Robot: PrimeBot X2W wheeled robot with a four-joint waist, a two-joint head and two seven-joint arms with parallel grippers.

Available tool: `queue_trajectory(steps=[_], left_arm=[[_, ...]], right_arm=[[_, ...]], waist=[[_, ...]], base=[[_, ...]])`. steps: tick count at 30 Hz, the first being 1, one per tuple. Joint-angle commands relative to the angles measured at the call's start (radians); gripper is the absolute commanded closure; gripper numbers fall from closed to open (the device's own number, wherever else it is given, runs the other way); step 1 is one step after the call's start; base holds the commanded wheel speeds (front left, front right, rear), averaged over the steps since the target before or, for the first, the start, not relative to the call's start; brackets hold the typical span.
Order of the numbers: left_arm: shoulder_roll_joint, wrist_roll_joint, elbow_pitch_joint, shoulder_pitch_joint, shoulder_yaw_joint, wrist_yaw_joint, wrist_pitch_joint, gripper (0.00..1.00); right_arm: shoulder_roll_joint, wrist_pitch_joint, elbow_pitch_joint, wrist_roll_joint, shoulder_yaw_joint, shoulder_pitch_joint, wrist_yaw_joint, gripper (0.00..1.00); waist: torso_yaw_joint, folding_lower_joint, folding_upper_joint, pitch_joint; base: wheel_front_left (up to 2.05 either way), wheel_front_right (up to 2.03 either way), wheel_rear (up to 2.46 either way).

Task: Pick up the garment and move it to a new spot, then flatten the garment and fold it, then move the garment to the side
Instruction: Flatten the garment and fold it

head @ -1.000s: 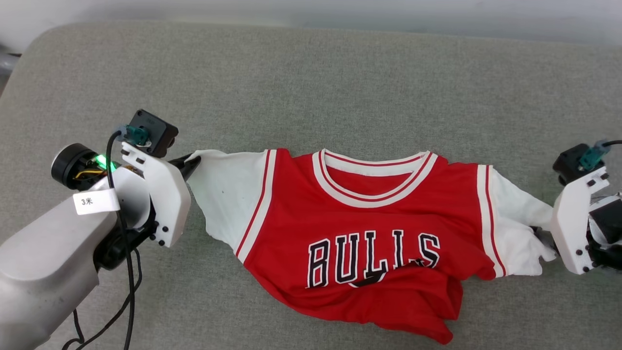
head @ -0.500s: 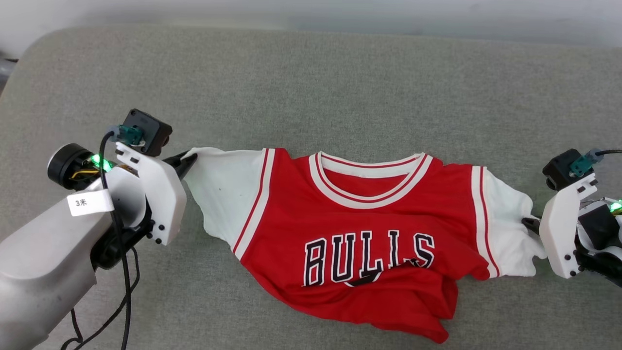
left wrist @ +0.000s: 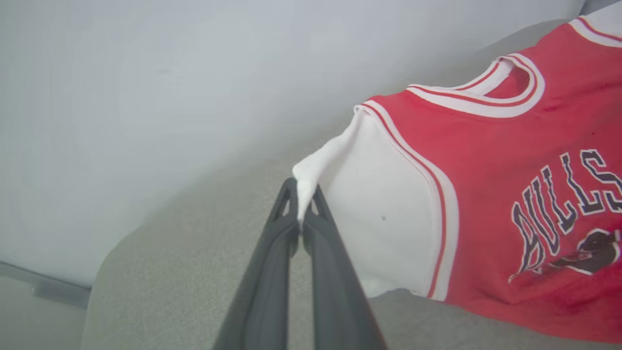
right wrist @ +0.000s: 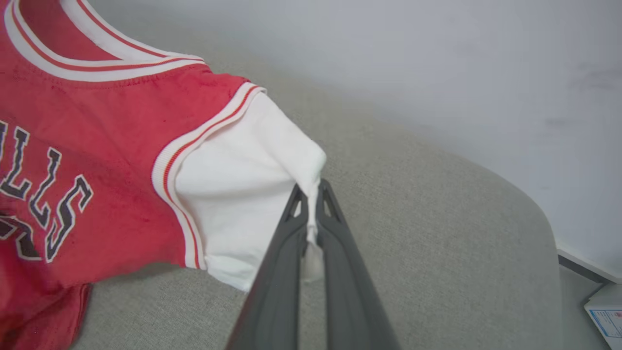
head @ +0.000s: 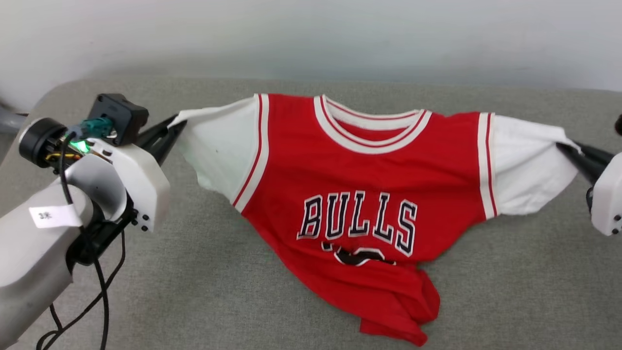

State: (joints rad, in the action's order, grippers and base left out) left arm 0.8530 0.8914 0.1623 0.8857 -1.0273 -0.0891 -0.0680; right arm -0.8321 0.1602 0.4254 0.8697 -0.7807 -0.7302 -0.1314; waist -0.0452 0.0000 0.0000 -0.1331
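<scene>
The garment (head: pixel 359 165), a red BULLS jersey with white sleeves, hangs stretched between both grippers above the grey cushion (head: pixel 243 291), its crumpled hem trailing on the cushion at lower right. My left gripper (head: pixel 177 124) is shut on the tip of the jersey's left-hand white sleeve (left wrist: pixel 303 187). My right gripper (head: pixel 566 146) is shut on the end of the other white sleeve (right wrist: pixel 311 189). The number under the lettering is partly hidden in folds.
A pale wall (head: pixel 311 39) rises right behind the cushion's far edge. The cushion's rounded left corner (left wrist: pixel 112 253) and right corner (right wrist: pixel 534 209) drop off to the floor. A white box (right wrist: pixel 605 311) lies on the floor at the right.
Both grippers have lifted the garment by its sleeves; its upper part has left the cushion. The head camera has tilted up, showing the wall.
</scene>
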Motion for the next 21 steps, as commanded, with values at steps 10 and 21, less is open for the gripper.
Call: queue_trajectory(steps=[10, 21], left_arm=[[0.084, -0.056, -0.232, 0.074, 0.091, -0.102, 0.064, 1.0], [0.077, -0.087, -0.3, 0.232, 0.159, -0.112, 0.031, 1.0]], right_arm=[[-0.021, -0.091, -0.146, -0.073, 0.228, 0.005, 0.002, 1.0], [0.075, 0.007, -0.348, -0.217, 0.526, -0.053, 0.001, 1.0]], waist=[[0.016, 0.0, 0.0, 0.056], [0.019, 0.0, 0.0, 0.005]], base=[[0.0, 0.0, 0.0], [0.0, 0.0, 0.0]])
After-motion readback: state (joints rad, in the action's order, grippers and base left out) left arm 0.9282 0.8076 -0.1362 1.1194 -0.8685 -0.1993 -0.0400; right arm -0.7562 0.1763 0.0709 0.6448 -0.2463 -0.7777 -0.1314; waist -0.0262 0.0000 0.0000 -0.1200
